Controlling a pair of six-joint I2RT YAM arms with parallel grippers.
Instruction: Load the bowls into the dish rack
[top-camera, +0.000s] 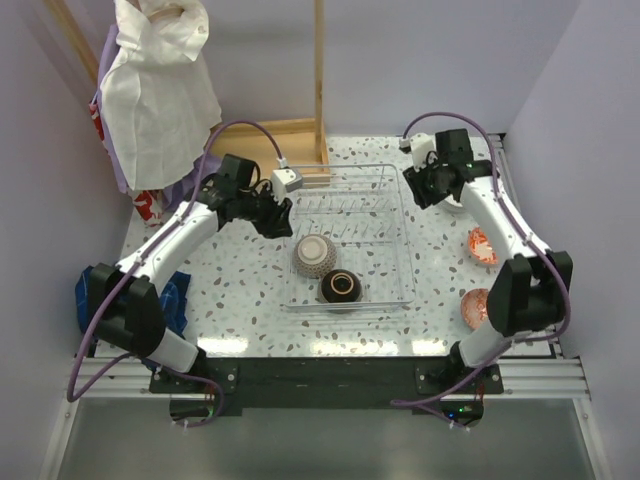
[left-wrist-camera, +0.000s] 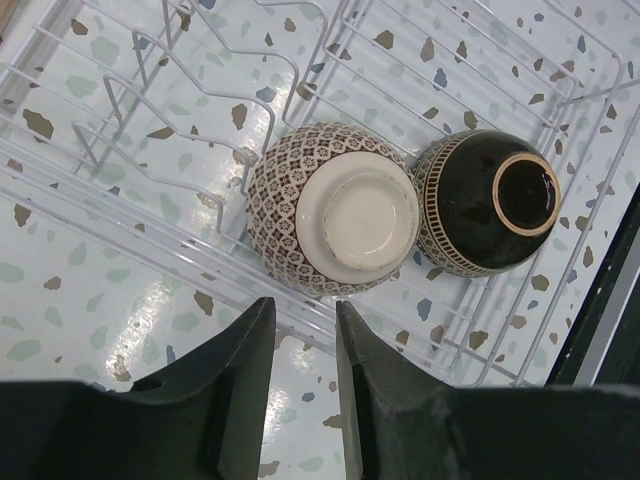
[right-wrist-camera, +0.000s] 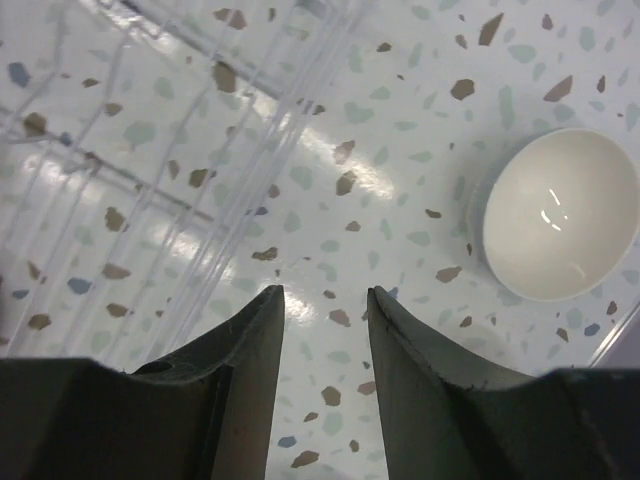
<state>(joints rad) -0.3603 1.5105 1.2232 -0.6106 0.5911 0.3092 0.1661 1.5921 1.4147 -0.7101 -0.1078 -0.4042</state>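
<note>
Your dish rack (top-camera: 350, 235) sits in the middle of the desk (top-camera: 240, 320), its long side running from the near edge toward the far edge. Two bowls already lie in its near half, both upside down: a patterned white bowl (top-camera: 314, 255) and, just beside it toward the near edge, a black bowl (top-camera: 340, 288). In your left wrist view they touch, or nearly so, and both rest among the wire tines.

Your left fingers (left-wrist-camera: 300, 330) hover above the desk just outside the rack's left side, by the patterned bowl; they stand a narrow gap apart and hold nothing. Your right fingers (right-wrist-camera: 322, 315) hang over bare desk off the rack's far right corner, parted and empty. A plain white bowl (right-wrist-camera: 558, 214) sits upright just beside them, toward the right edge.

Along the right edge you also have two orange bowls (top-camera: 482, 245), one midway and one nearer the front (top-camera: 476, 306). A blue cloth (top-camera: 176, 300) lies at the left edge, and a white cloth (top-camera: 155, 70) hangs over the far left corner.
</note>
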